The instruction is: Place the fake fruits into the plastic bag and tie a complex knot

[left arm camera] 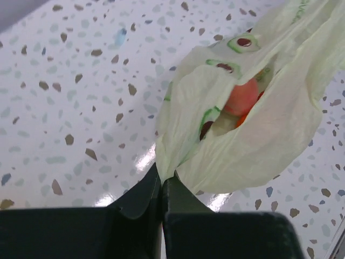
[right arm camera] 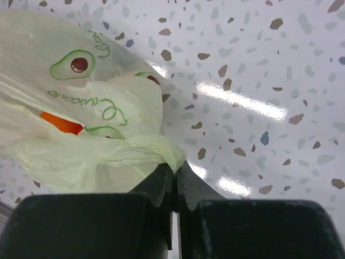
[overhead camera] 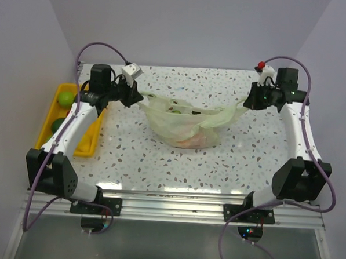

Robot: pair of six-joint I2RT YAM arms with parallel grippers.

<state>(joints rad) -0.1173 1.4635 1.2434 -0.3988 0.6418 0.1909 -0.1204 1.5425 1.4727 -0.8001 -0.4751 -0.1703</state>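
Note:
The pale green plastic bag [overhead camera: 185, 127] with avocado prints sits mid-table, its top stretched wide between both arms. My left gripper [overhead camera: 135, 96] is shut on the bag's left edge; in the left wrist view the plastic [left arm camera: 242, 124] runs into the closed tips [left arm camera: 163, 175]. My right gripper [overhead camera: 248, 101] is shut on the bag's right tail; in the right wrist view the plastic [right arm camera: 81, 145] bunches at the closed tips [right arm camera: 176, 164]. Fake fruits show through the bag: an orange-red one [left arm camera: 241, 97] and an orange one [right arm camera: 60, 122]. Two green fruits [overhead camera: 66, 98] lie in the yellow tray. No knot shows.
A shallow yellow tray [overhead camera: 86, 142] lies at the table's left edge, beside the left arm. The speckled white table [overhead camera: 177, 164] stretches in front of the bag. Grey walls close in the back and sides.

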